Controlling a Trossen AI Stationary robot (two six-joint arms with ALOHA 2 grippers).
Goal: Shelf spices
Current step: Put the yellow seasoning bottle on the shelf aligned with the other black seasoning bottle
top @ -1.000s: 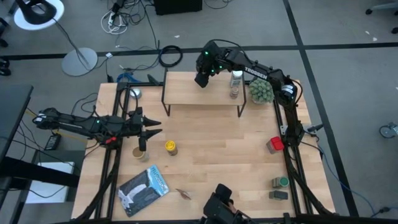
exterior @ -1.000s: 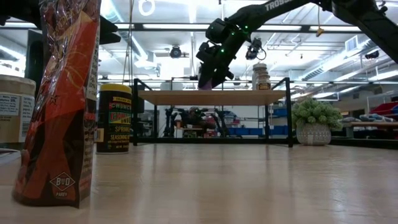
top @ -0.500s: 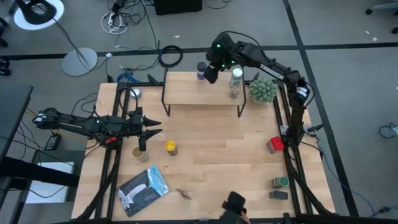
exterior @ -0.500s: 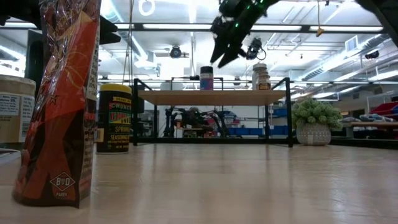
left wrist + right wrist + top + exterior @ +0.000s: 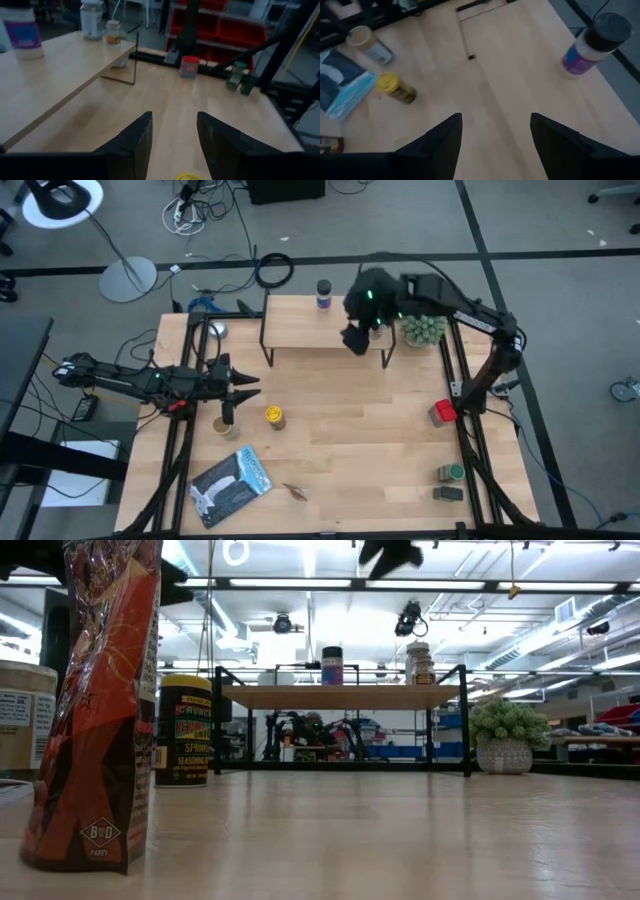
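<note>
The shelf (image 5: 320, 333) stands at the table's far side. A black-lidded jar with a purple label (image 5: 323, 293) stands on the shelf's far edge, and a white-capped bottle (image 5: 420, 661) stands toward its right end. My right gripper (image 5: 492, 145) hangs open high above the shelf (image 5: 520, 75), holding nothing. At the table's left, my left gripper (image 5: 172, 140) is open and level, just above a yellow jar (image 5: 274, 417) and a tan-lidded jar (image 5: 227, 425). A red tin (image 5: 441, 412) and green tins (image 5: 450, 480) sit on the table's right side.
A small potted plant (image 5: 422, 328) stands right of the shelf. A blue-white packet (image 5: 231, 485) lies at the near left. In the low view a red bag (image 5: 95, 700) stands close to the camera. Bare tabletop (image 5: 350, 430) spreads across the middle.
My right gripper has come off the black-lidded jar, which stays upright on the shelf's far edge. The gripper has risen well above the shelf and swung toward the table's right and near edges.
</note>
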